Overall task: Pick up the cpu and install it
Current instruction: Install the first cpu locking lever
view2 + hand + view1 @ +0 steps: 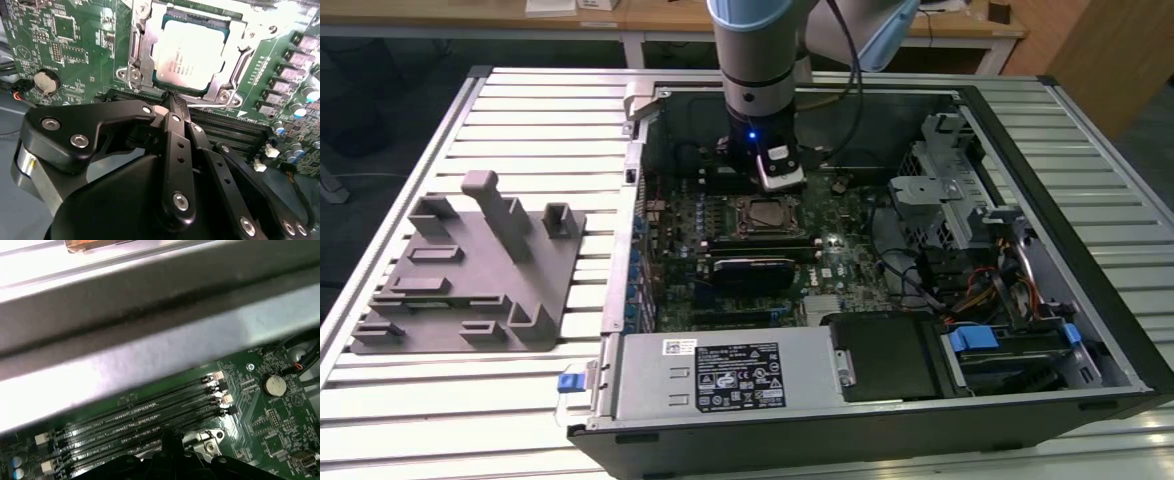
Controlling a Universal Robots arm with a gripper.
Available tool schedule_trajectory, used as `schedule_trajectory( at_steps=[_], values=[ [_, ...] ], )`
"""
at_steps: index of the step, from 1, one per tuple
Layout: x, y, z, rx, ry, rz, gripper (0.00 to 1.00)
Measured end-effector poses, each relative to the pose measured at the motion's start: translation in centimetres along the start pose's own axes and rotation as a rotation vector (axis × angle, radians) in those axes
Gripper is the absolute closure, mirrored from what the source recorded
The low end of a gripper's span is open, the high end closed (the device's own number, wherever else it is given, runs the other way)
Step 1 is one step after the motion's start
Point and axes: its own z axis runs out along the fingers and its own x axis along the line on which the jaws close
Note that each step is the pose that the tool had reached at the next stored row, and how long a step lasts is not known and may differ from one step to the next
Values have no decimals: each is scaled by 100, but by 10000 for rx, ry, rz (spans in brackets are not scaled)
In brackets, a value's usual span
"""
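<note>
Your black pincer (173, 99) is clenched shut on nothing, tips just beside the flat square silvery-grey cpu (192, 52). That chip's sitting in the metal socket frame (134, 52) on the green motherboard (80, 55). The long black memory slots (135, 412) sit right under the tips. The grey plastic tray with upright posts (454, 275) is well off to the side.

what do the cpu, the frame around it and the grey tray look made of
cpu: metal lid, silvery satin finish, going by the soft glare across its flat top. Frame around it: bare polished metal, probably steel; it throws bright highlights. Grey tray: likely plastic, matte; even dull colour, no glints.
</note>
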Motion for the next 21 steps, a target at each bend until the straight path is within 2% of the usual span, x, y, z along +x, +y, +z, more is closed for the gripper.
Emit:
schedule_trajectory(
  at_steps=[8, 17, 21],
  values=[
    [7, 18, 5, 0, 1, -10, 89],
    [-7, 19, 32, -57, 153, -762, 89],
    [-8, 19, 34, -60, 155, -777, 89]
  ],
)
